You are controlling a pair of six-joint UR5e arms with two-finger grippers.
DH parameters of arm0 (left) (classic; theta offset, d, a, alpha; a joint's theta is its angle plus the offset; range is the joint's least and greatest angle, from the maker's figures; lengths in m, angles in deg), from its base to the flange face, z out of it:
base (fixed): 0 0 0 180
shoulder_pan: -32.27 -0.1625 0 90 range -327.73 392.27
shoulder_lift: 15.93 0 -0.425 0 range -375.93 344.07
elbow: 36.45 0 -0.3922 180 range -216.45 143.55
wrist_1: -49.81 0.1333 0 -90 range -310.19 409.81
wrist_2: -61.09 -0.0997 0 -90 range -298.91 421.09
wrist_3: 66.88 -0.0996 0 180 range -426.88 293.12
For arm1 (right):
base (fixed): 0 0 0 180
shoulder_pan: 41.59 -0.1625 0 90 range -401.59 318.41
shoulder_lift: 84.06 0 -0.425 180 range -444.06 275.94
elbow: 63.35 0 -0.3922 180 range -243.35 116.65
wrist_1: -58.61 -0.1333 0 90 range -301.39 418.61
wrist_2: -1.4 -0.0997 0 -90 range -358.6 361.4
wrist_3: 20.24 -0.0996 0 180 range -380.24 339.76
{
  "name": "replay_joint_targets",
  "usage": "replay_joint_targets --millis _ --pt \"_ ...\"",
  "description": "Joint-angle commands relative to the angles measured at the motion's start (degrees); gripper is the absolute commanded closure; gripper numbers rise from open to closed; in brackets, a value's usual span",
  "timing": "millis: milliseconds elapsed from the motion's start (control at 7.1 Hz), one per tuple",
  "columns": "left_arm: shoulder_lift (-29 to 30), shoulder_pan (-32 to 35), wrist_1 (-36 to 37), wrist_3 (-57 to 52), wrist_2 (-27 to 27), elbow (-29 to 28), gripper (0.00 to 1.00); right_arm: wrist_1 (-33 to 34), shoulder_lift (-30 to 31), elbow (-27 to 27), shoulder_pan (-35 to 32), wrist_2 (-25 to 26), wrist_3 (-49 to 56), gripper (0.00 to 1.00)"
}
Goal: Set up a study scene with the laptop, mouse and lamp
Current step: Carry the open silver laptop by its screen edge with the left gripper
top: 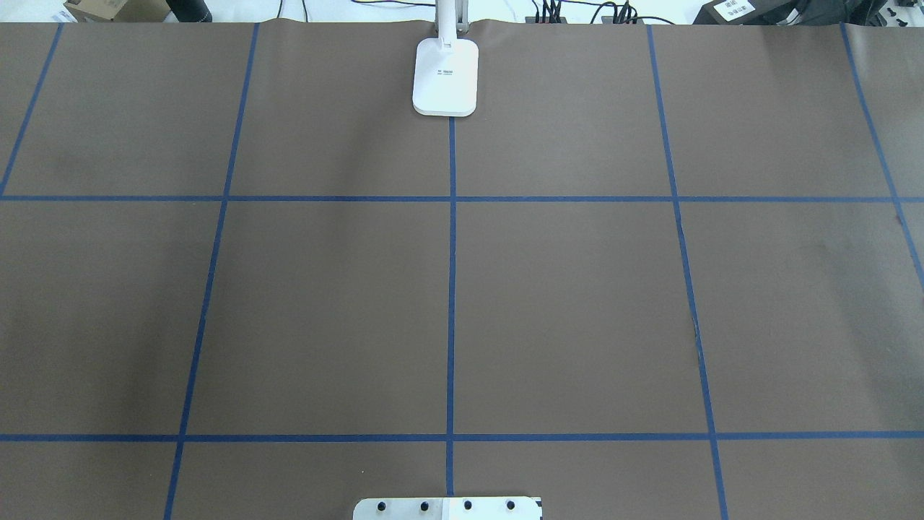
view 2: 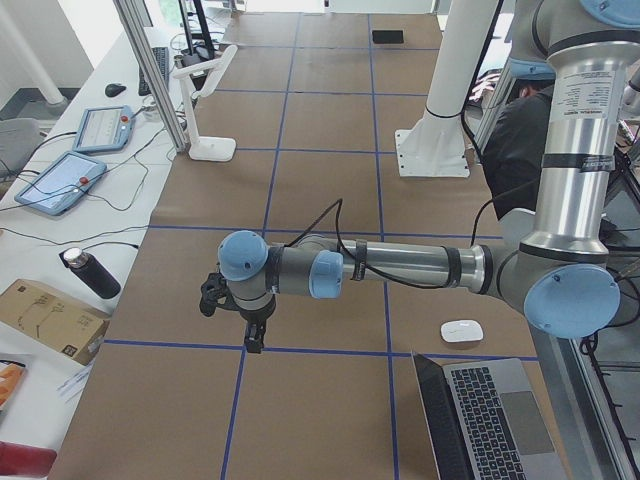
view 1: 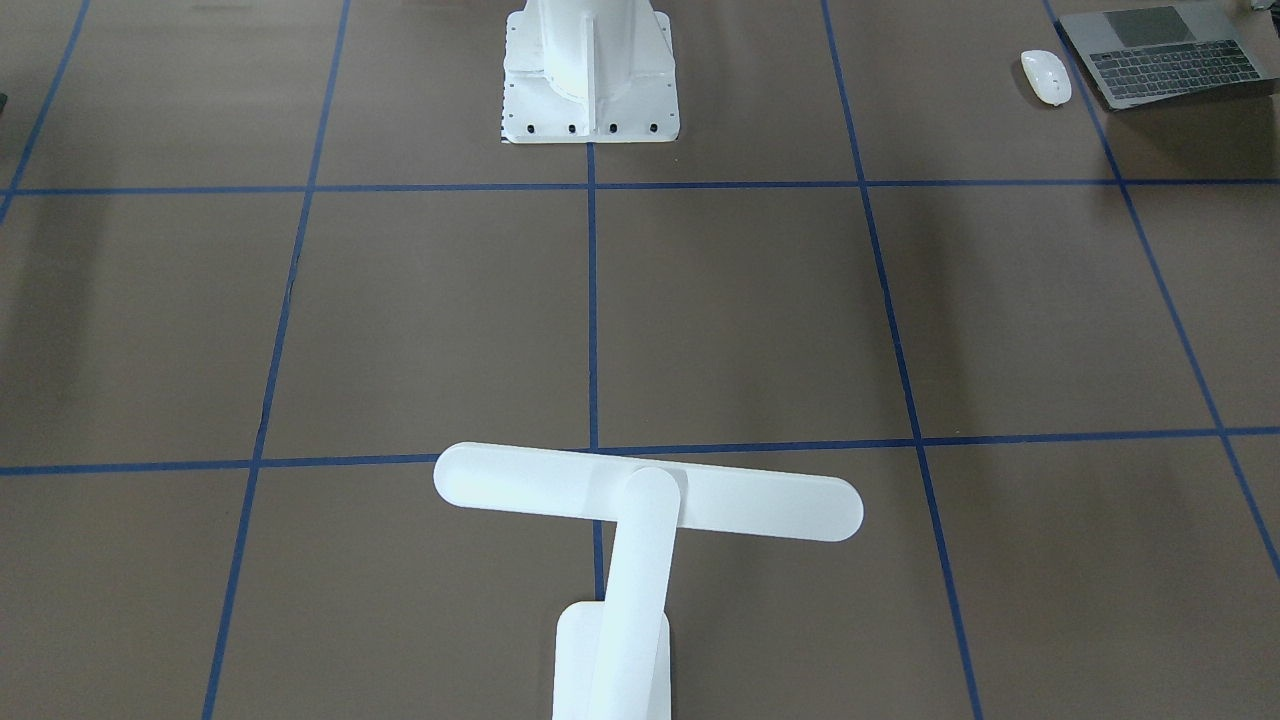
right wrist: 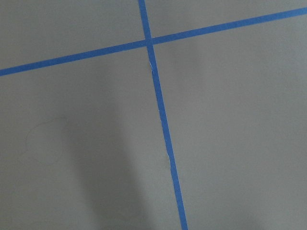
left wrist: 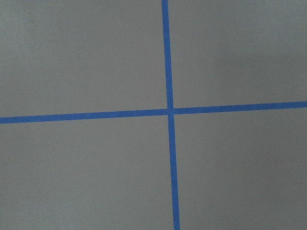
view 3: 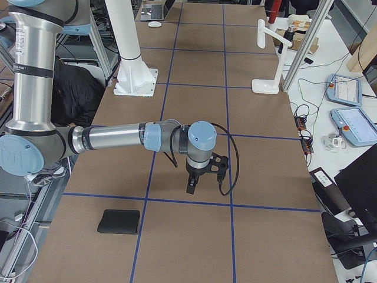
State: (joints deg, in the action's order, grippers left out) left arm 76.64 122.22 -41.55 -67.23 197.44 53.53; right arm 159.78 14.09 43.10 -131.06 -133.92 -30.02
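The open dark-grey laptop (view 1: pixel 1160 55) lies at the table's left end, close to the robot's side, and fills the near corner of the exterior left view as laptop (view 2: pixel 490 420). The white mouse (view 1: pixel 1046 76) rests beside it, toward the table's middle. The white T-shaped lamp (view 1: pixel 640 500) stands upright at the middle of the far edge, its base (top: pixel 445 76) on the centre tape line. My left gripper (view 2: pixel 252 335) hangs over the table, away from laptop and mouse. My right gripper (view 3: pixel 191 187) points down near a tape line. Both are open.
The white pedestal (view 1: pixel 590 70) is bolted at the robot's edge. A black mat (view 3: pixel 118 221) lies at the right end. A person in dark clothing (view 2: pixel 515 150) is behind the robot. Tablets (view 2: pixel 60 180) and a bottle (view 2: pixel 92 272) lie on the side table. Both wrist views show only brown surface and blue tape.
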Motion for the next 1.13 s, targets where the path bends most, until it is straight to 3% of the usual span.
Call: replay_joint_targets --millis 0,563,986 --pt "-0.2 0.3 0.3 3.5 0.1 -0.1 0.00 0.0 -0.3 1.6 0.0 -0.3 -0.3 0.00" --pt "-2.6 3.0 1.6 18.3 -3.5 1.3 0.00 0.2 -4.4 1.1 1.6 -3.4 -0.4 0.00" --pt "-13.5 4.4 1.4 32.2 -6.4 5.2 0.00 0.2 -3.7 -0.1 1.7 -5.3 -0.1 0.00"
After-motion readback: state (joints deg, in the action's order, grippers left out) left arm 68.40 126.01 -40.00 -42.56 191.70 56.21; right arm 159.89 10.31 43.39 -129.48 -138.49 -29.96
